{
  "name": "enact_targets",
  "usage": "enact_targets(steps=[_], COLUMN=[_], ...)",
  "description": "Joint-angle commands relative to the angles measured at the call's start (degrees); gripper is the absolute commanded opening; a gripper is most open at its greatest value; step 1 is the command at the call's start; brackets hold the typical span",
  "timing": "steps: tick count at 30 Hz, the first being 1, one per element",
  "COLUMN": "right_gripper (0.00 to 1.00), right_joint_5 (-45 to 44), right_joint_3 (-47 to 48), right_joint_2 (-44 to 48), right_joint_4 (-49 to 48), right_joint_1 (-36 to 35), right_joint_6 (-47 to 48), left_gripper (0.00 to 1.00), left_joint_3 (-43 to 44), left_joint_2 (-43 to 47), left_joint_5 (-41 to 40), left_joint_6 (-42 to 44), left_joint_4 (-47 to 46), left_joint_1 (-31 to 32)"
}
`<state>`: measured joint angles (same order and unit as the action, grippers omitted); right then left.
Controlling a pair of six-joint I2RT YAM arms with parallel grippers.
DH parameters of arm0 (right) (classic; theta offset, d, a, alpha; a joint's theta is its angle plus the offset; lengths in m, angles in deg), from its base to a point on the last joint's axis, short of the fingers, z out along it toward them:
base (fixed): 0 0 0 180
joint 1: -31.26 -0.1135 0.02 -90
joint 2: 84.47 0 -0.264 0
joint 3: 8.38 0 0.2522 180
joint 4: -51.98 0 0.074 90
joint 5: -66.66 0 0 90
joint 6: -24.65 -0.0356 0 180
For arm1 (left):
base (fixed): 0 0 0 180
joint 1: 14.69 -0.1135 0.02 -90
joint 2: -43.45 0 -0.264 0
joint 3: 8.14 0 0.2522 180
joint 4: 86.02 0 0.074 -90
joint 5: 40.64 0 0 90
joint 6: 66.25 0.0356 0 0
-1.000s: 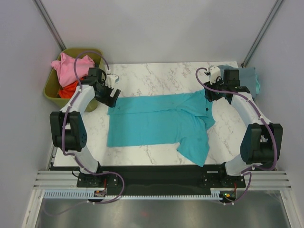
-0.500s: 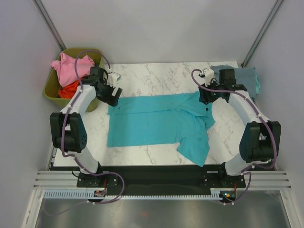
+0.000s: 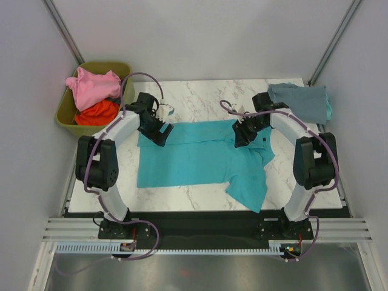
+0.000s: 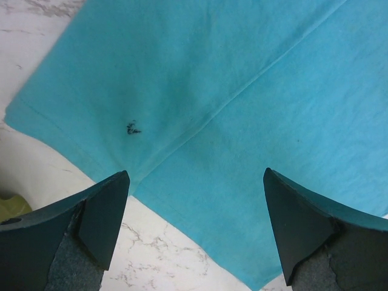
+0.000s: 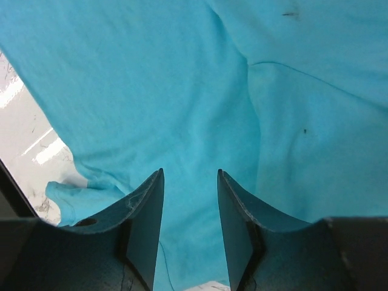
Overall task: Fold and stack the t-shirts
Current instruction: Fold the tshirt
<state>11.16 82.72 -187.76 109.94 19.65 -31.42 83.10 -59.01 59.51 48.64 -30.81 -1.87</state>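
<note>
— Fingers [image 4: 100, 227] of the left gripper [image 4: 194, 233] are standing wide apart in its wrist view, with nothing between them but teal cloth and bare marble below. How are the other ones looking?

— On the right gripper [image 5: 190, 233] the fingers [image 5: 145, 224] are sitting close together, leaving a narrow gap and gripping nothing. Teal cloth is showing through that gap too.

— So where is the teal t-shirt [image 3: 194, 154] lying?

— It is lying spread across the middle of the marble table [image 3: 200, 97], mostly flat. The part toward the right is bunching up, and a flap is trailing toward the near edge. From above, the left gripper [image 3: 159, 130] is hanging over the shirt's far left corner, and the right gripper [image 3: 240, 137] over its far edge, right of the middle. Whether either is touching the cloth, I cannot tell.

— I am seeing a small dark mark [image 4: 133, 128] on the cloth beside a seam, just ahead of the left fingers. And the other shirts?

— The pink t-shirt [image 3: 91, 85] and the orange-red t-shirt [image 3: 97, 112] are sitting crumpled in the olive-green bin [image 3: 65, 115] off the table's far left corner, pink on top. The grey-blue t-shirt [image 3: 300, 100] is lying at the table's far right corner, well apart from the teal one.
</note>
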Motion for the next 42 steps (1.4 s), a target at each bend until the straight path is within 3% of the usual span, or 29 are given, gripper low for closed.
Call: enact_targets(steps=[1, 31, 42], right_gripper=[0.48, 0.45, 0.45], right_joint_5=[4.5, -7.0, -7.2], right_joint_3=[2.3, 12.4, 10.7], right_joint_2=[-1.0, -14.2, -9.7], right_joint_4=[4.1, -0.6, -2.1], right_joint_1=[-0.7, -1.0, -0.9], right_joint_6=[3.9, 6.7, 7.8], left_gripper=[0.99, 0.99, 0.99], left_joint_3=[-0.5, -0.5, 0.0], left_joint_2=[-1.7, -7.1, -7.5], left_joint_5=[0.9, 0.9, 0.9], left_joint_6=[-1.8, -1.8, -1.8], left_joint_4=[-0.2, -0.2, -0.2], left_joint_1=[1.0, 2.2, 2.3])
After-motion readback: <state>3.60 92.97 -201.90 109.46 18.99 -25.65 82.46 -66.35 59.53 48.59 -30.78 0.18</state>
